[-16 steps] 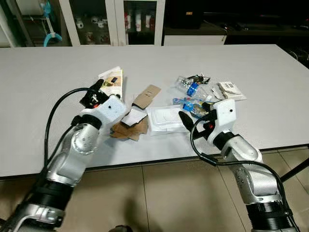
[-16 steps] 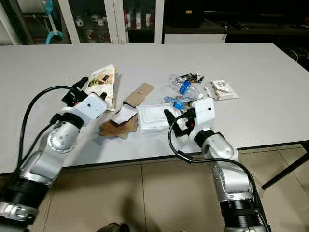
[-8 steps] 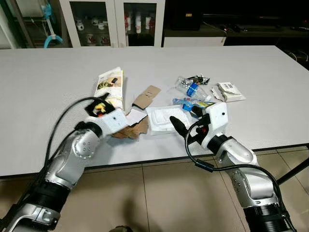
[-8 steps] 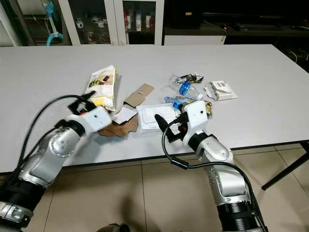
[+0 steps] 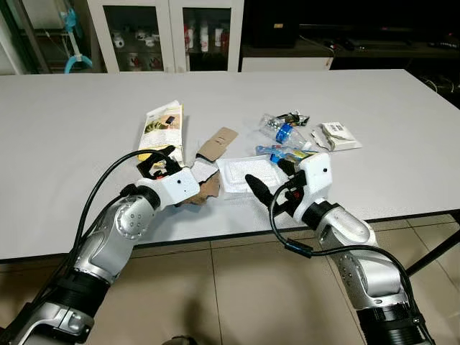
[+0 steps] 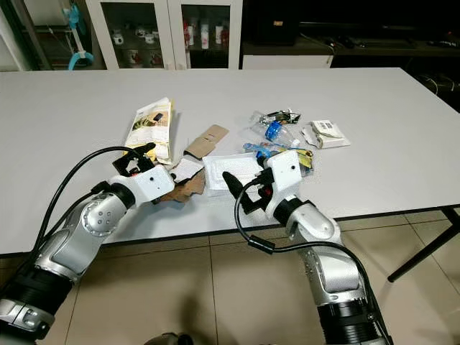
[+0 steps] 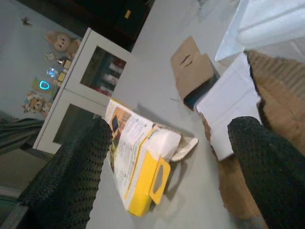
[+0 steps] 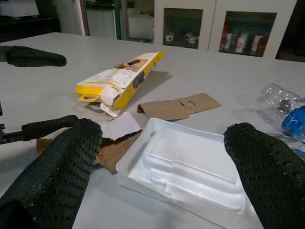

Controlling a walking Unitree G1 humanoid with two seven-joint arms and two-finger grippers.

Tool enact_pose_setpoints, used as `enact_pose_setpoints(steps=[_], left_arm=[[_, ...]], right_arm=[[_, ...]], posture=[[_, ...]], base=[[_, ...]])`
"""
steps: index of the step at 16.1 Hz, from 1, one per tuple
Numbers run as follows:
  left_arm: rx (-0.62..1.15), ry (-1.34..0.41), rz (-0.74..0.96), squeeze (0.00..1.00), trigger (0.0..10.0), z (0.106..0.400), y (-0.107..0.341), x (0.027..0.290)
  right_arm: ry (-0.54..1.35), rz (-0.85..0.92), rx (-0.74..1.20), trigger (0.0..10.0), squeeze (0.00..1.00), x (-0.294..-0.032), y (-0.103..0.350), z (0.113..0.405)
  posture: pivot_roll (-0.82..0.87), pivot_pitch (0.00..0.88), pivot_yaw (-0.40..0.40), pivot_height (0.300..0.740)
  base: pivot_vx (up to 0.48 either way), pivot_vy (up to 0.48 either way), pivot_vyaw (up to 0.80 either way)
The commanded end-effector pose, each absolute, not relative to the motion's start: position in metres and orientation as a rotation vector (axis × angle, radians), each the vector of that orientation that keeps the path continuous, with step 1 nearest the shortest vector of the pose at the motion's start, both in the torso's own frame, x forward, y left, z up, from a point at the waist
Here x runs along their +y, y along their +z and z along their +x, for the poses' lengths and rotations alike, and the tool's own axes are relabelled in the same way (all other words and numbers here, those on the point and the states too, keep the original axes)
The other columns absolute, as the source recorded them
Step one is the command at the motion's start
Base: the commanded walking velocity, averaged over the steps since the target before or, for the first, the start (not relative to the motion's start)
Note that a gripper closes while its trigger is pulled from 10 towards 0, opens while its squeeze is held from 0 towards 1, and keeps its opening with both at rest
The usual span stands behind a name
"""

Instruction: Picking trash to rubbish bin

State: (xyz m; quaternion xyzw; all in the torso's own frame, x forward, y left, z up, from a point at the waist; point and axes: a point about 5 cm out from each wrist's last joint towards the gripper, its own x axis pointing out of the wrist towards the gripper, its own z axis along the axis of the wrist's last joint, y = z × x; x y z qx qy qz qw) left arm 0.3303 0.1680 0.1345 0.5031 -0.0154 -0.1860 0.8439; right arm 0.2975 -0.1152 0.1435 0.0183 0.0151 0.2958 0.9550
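Trash lies in a heap on the white table (image 5: 72, 108): a yellow carton (image 5: 164, 127), a flat brown cardboard piece (image 5: 218, 143), a white foam tray (image 5: 248, 172), torn brown cardboard (image 5: 208, 185) under a white paper scrap, a crushed plastic bottle (image 5: 284, 129) and a white packet (image 5: 336, 135). My left gripper (image 5: 162, 161) is open, low over the table just in front of the carton (image 7: 138, 162) and left of the torn cardboard (image 7: 276, 90). My right gripper (image 5: 269, 180) is open at the tray's near right corner, fingers spread either side of the tray (image 8: 190, 167).
The table's front edge (image 5: 237, 233) runs just below both wrists, with tiled floor beneath. Glass-door cabinets (image 5: 165, 29) stand behind the table. A blue and yellow wrapper (image 5: 287, 152) lies between the tray and the bottle.
My left gripper has moved down toward the table by the carton. My right gripper has slid left along the tray's near side. Both stay open.
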Motion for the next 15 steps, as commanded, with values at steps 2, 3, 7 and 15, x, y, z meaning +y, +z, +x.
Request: enact_pose_setpoints(steps=[2,3,7,15], left_arm=[[0.023,-0.37,1.13,1.0,10.0,0.332,0.132,0.18],[0.031,-0.368,1.143,1.0,10.0,0.332,0.132,0.181],[0.081,-0.308,1.229,1.0,10.0,0.336,0.134,0.193],[0.051,-0.246,0.92,0.0,10.0,0.341,0.137,0.168]], right_arm=[[0.614,0.042,0.014,10.0,0.0,-0.116,0.15,0.298],[0.613,0.043,0.014,10.0,0.0,-0.117,0.15,0.298],[0.613,0.039,0.015,10.0,0.0,-0.118,0.151,0.298],[0.61,0.041,0.025,10.0,0.0,-0.12,0.15,0.294]], posture=[[-0.02,0.012,-0.012,0.74],[-0.02,0.012,-0.012,0.74],[-0.02,0.011,-0.02,0.74],[-0.04,0.042,-0.021,0.74]], base=[[0.0,0.0,0.0],[0.0,0.0,0.0],[0.0,0.0,0.0],[0.0,0.0,0.0]])
